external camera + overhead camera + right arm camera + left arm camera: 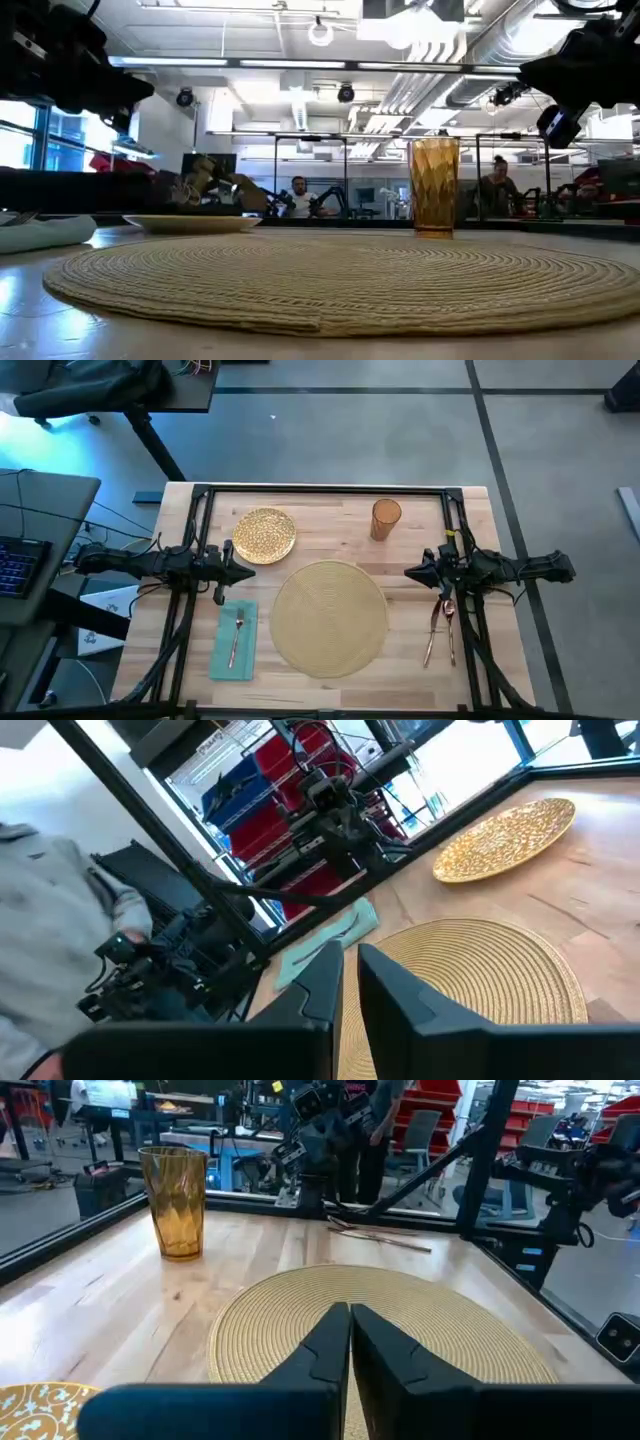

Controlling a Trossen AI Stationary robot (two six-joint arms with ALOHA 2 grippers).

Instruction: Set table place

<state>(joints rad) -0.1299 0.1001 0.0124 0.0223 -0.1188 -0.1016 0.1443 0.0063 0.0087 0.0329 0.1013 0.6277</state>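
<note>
— Looking at the round tan woven placemat (329, 616): where's everything?
— Gold speckled plate (265, 535) behind-left, amber tumbler (385, 519) behind-right — left gripper (247, 575) pinched closed, right gripper (411, 572) barely parted.

In the high view we see the placemat (328, 617) in the middle of the table (330, 520), toward its near edge, with the plate (265, 535) behind it to the left and the tumbler (385, 519) behind it to the right — both directly on the table, apart from the placemat. Left of the placemat lies the napkin (234, 639) with a fork (237, 635) on it, and right of the placemat lie the knife and spoon (441, 630) — close together on the table. The left gripper (247, 574) hangs between plate and napkin, and the right gripper (408, 572) is just right of the placemat, behind the knife and spoon.
</note>
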